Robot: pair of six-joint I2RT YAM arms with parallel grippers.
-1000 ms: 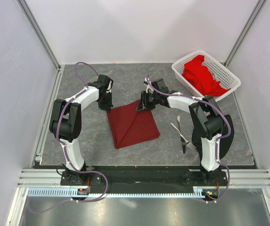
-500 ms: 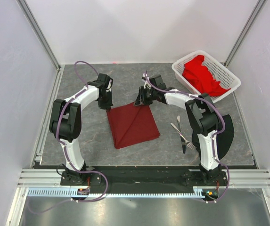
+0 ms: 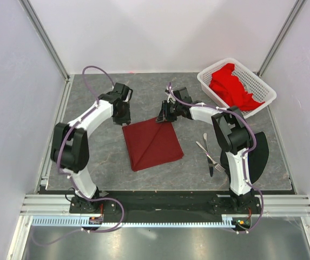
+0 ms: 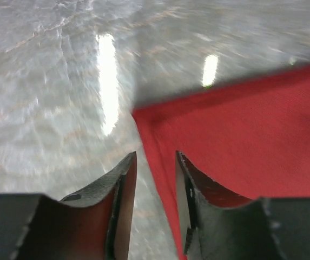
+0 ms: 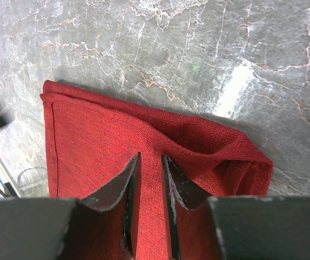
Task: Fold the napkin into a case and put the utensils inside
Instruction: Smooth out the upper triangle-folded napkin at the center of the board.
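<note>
The dark red napkin (image 3: 155, 145) lies on the grey table as a folded square with a diagonal crease; no narrow case shape shows. My left gripper (image 3: 124, 118) stands open at its left corner, raised above the cloth's edge (image 4: 241, 130) with table showing between the jaws (image 4: 156, 154). My right gripper (image 3: 161, 116) is at the top corner, jaws (image 5: 150, 156) slightly apart over the napkin (image 5: 95, 135), and a loose folded edge runs along ahead of them. The utensils (image 3: 209, 154), a fork and a knife, lie crossed on the table to the right of the napkin.
A white lattice basket (image 3: 206, 85) holding bright red cloths (image 3: 233, 86) stands at the back right. White walls and metal rails enclose the table. The right arm's base stands just beside the utensils.
My left gripper has opened and let go of the napkin's left corner. The right gripper shifted slightly up and left with the top corner. The utensils have not moved.
</note>
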